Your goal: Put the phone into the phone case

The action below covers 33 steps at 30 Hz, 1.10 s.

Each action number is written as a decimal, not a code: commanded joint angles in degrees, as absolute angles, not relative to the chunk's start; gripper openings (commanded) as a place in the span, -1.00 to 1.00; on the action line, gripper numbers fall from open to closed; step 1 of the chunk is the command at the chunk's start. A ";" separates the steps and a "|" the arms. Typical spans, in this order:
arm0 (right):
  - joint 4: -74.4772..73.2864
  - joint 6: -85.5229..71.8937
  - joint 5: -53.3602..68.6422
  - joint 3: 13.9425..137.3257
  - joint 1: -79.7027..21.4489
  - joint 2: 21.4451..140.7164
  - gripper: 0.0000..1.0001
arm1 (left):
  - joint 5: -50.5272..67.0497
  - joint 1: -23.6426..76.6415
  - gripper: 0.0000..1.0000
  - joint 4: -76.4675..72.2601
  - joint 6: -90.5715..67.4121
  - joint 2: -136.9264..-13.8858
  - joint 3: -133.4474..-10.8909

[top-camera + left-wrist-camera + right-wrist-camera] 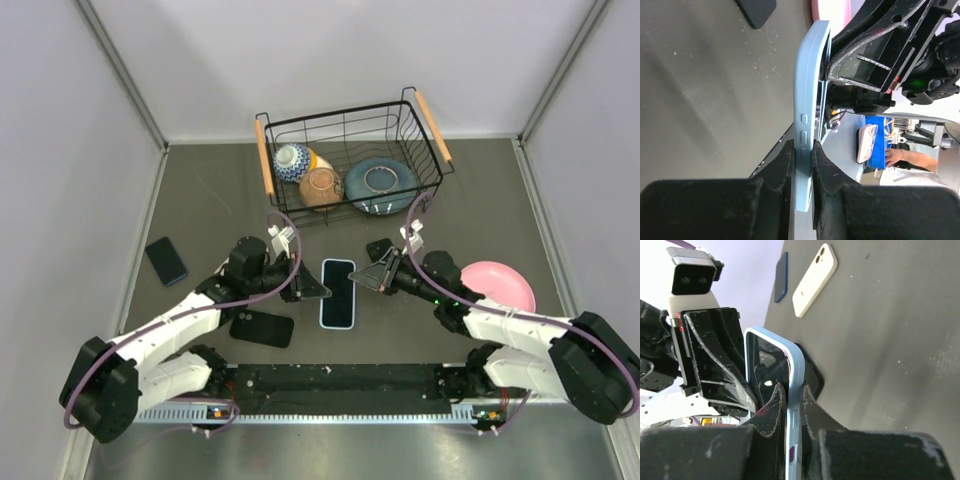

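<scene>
Light blue plastic frames the dark screen of the phone [338, 295], which sits inside the phone case [338, 262] in the middle of the desk [200, 200], between the two arms. We cannot tell if the phone is pressed fully into the case; in the right wrist view a thin red and white line shows at one corner.

We see the left gripper [318, 291] clenched on the left long edge of the phone case, just by the side buttons. The right gripper [372, 280] is clenched on the opposite long edge, its fingers [774, 402] tight against the blue rim. We cannot say whether the case touches the desk or is lifted a little.

Near the left arm lies a black slab [262, 327] with a camera ring, and well apart to the left is a dark blue phone [166, 261]. A pink plate [500, 283] lies beside the right arm. Behind the grippers stands a wire basket [350, 110] with wooden handles, holding bowls.
</scene>
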State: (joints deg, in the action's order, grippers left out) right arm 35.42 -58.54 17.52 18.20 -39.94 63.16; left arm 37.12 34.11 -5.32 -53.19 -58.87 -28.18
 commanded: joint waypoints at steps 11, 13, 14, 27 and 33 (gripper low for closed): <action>31.64 -52.91 19.59 20.74 -39.90 66.97 -1.00 | 20.05 34.98 0.29 16.59 -38.86 -54.41 -36.11; 30.94 -52.30 20.04 20.04 -39.90 68.46 -1.00 | 18.55 34.98 0.52 18.80 -35.78 -53.35 -37.70; 30.68 -52.03 19.95 19.60 -39.90 68.99 -1.00 | 16.11 35.07 0.58 21.07 -34.73 -52.91 -39.18; 14.33 -40.43 17.59 28.29 -39.82 79.54 -0.99 | 5.11 34.98 0.88 26.55 -27.33 -42.03 -38.41; 8.18 -39.29 10.12 32.34 -39.90 81.74 -0.64 | 1.76 35.07 0.86 26.90 -29.35 -36.22 -35.95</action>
State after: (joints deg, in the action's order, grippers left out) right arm 12.71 -43.33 17.28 28.62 -39.97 80.84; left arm 5.17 34.92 27.33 -28.60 -40.10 -37.52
